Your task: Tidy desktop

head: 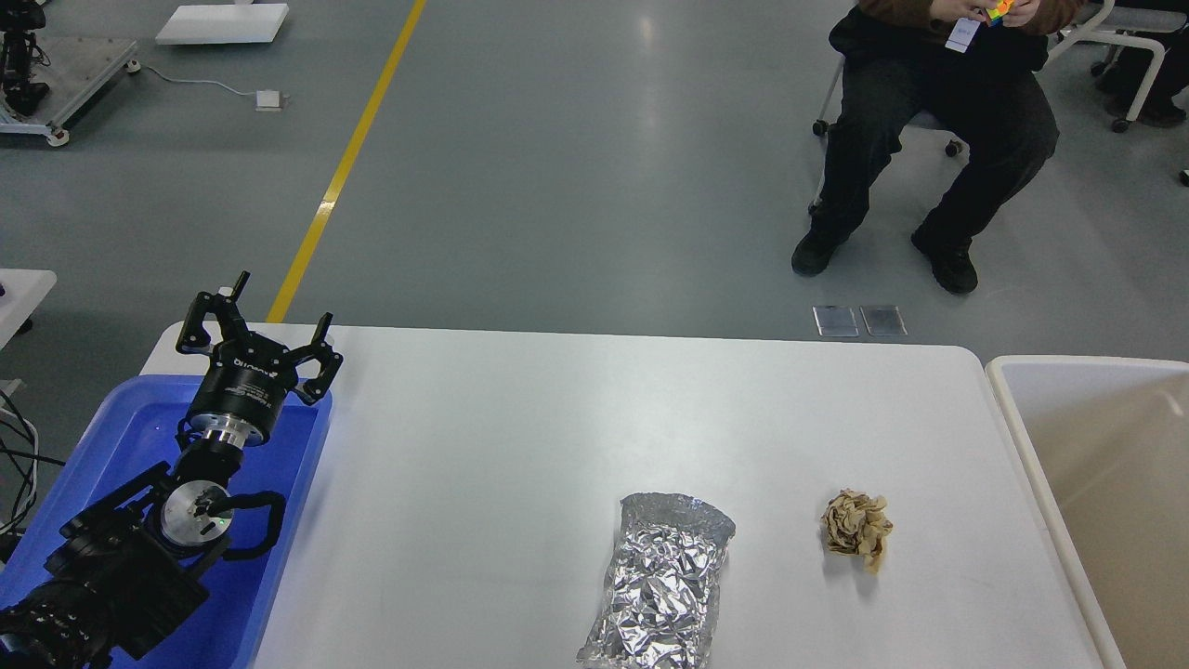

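The white desktop [520, 437] fills the middle of the head view. A crumpled silver foil bag [661, 581] lies on it near the front, right of centre. A crumpled ball of brown paper [856, 528] lies to the right of the bag. My left gripper [269, 311] is open and empty, held above the far end of the blue tray [139, 437] at the table's left end. It is far left of the foil bag. My right arm and gripper are out of view.
A beige-white tub [1096, 465] stands off the table's right end. A seated person [938, 121] is on a chair beyond the table's far right. A yellow floor line [344, 167] runs behind the table.
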`<state>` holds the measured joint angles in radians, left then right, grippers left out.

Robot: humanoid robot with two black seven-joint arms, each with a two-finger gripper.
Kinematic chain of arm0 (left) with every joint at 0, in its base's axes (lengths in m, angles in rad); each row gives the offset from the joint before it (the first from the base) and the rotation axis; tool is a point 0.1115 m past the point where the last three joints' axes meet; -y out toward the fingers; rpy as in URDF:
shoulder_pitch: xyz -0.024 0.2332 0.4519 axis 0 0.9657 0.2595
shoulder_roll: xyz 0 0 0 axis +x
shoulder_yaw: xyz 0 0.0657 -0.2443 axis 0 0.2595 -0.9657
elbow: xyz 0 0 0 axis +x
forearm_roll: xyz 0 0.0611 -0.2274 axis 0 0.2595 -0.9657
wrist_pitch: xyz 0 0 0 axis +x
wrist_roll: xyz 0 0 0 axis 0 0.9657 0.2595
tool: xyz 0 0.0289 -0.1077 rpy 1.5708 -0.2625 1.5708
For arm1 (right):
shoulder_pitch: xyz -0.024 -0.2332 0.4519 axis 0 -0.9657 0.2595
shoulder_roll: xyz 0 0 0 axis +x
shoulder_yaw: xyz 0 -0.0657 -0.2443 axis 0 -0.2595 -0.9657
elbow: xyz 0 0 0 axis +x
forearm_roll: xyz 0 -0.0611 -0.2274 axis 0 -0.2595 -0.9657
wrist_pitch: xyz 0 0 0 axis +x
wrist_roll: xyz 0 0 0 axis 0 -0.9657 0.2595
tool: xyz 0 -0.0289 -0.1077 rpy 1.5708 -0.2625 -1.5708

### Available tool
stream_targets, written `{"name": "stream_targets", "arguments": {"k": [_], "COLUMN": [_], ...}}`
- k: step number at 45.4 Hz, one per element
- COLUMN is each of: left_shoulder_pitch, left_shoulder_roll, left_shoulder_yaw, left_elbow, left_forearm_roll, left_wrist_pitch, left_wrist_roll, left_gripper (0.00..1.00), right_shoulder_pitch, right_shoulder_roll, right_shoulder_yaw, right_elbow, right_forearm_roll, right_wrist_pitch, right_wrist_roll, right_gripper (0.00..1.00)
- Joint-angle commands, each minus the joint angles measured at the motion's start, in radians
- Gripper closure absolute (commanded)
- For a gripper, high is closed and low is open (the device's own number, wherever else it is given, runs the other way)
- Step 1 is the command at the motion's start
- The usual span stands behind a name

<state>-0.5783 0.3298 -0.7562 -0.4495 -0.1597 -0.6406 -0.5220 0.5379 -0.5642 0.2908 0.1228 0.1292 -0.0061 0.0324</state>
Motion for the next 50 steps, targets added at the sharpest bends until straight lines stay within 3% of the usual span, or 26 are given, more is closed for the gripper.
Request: {"name": "stream_targets", "arguments": {"k": [1, 17, 31, 50], "left_shoulder_pitch": [0.0, 0.0, 0.0, 0.0], "left_shoulder_roll": [0.0, 0.0, 0.0, 0.0], "left_shoulder_yaw": [0.0, 0.0, 0.002, 0.002], "left_elbow": [0.0, 0.0, 0.0, 0.0], "left_forearm_roll": [0.0, 0.0, -0.001, -0.001], "left_wrist_pitch": [-0.001, 0.001, 0.001, -0.001], "left_wrist_roll": [-0.001, 0.0, -0.001, -0.001], "left_gripper": [0.0, 0.0, 0.0, 0.0], "right_shoulder_pitch": [0.073, 0.132, 0.136, 0.177], "right_shoulder_roll": [-0.059, -0.111, 0.012, 0.24], "right_shoulder_yaw": [0.105, 0.54, 0.59, 0.597], "right_elbow": [0.034, 0.213, 0.354, 0.339], "right_forearm_roll": [0.007, 0.013, 0.167, 0.17], "right_wrist_pitch": [0.032, 0.287, 0.471, 0.479], "right_wrist_roll": [0.001, 0.007, 0.011, 0.014], "right_gripper": [0.0, 0.0, 0.0, 0.0]}}
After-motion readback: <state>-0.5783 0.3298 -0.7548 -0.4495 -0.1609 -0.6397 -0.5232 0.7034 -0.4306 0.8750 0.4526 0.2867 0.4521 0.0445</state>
